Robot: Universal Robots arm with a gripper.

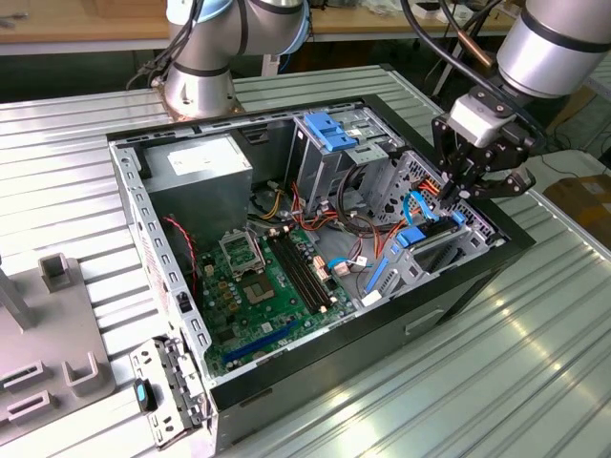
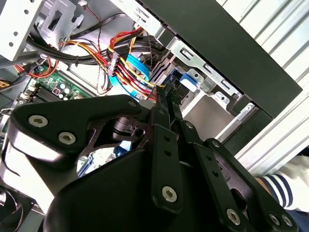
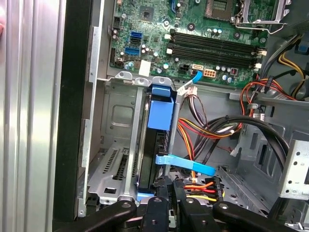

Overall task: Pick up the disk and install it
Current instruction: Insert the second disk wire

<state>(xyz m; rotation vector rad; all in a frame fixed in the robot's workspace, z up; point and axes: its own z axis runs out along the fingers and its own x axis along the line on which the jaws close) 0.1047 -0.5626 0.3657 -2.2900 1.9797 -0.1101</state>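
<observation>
One arm was over the open PC case (image 1: 449, 277), its gripper (image 1: 465, 184) lowered at the drive cage (image 1: 449, 250) on the exterior view's right. You had the fingers (image 3: 163, 191) drawn close together, almost touching, in both wrist views; whether they pinched anything, you could not tell. The fingertips sat right at the blue tab end of the disk (image 3: 155, 145).

The disk stood on edge in the metal drive cage (image 3: 113, 159), its dark body edged with a blue rail. A flat blue SATA cable (image 3: 186, 166) crossed just beside it, and red, yellow and orange power wires (image 3: 203, 186) ran close to the fingertips.

In the second wrist view the fingers (image 2: 166, 104) pointed at the blue plastic part (image 2: 186, 84) next to the case's black wall (image 2: 227, 43), with a blue cable (image 2: 133, 72) and the wire bundle near.

The green motherboard (image 1: 263, 296) lay on the case floor, the grey power supply (image 1: 196, 162) at the far corner. A paler blue bracket (image 1: 329, 132) sat on the upper bay. A striped sleeve (image 2: 289, 188) showed at the edge of the second wrist view.
</observation>
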